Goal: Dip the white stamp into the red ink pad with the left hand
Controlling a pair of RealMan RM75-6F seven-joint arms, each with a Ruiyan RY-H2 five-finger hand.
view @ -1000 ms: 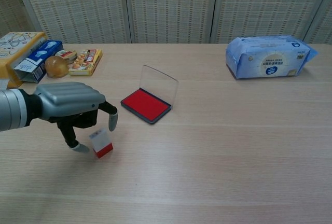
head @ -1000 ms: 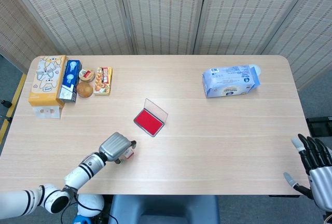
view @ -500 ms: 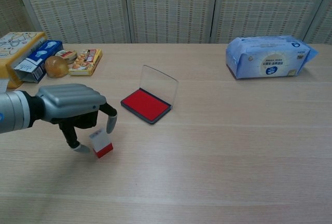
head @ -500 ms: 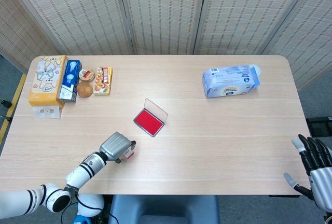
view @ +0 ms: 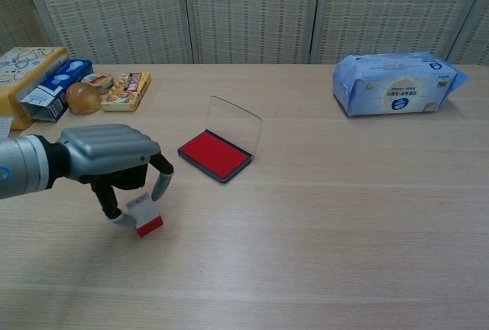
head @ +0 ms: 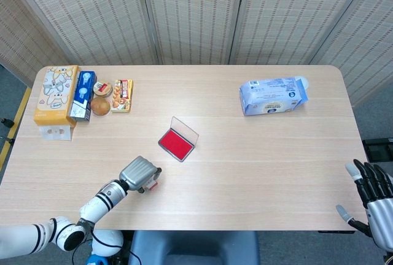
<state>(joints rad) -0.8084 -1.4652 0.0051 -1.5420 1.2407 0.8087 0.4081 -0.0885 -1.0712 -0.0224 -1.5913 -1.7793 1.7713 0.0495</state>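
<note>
The left hand (view: 107, 163) hangs low over the near left part of the table (view: 344, 215), palm down, with its fingers curled down around the white stamp (view: 144, 214). One fingertip touches the stamp's left side and another finger reaches down beside its right side, so the hand seems to be pinching it. In the head view the hand covers most of the stamp.

A moment ago the stamp already leaned over between the fingers. It still leans over, its top tipped toward the hand, and its red end sits at the bottom against the table. It looks like the fingers have closed in on it and nudged it. That probably means the grab is just starting and the stamp is not yet lifted. Since it is tilted, it might slip or fall over if the hold is loose.

The red ink pad (view: 214, 154) lies open a little further back and to the right, near the hand but apart from it. Its clear lid (view: 234, 122) stands up behind it. The stamp has to be carried there and pushed down on the red part.

The right hand (head: 371, 191) waits off the table's right edge, fingers spread, holding nothing. Snack boxes (view: 42, 85) sit at the far left, and a blue pack of wipes (view: 393, 89) lies at the far right.
</note>
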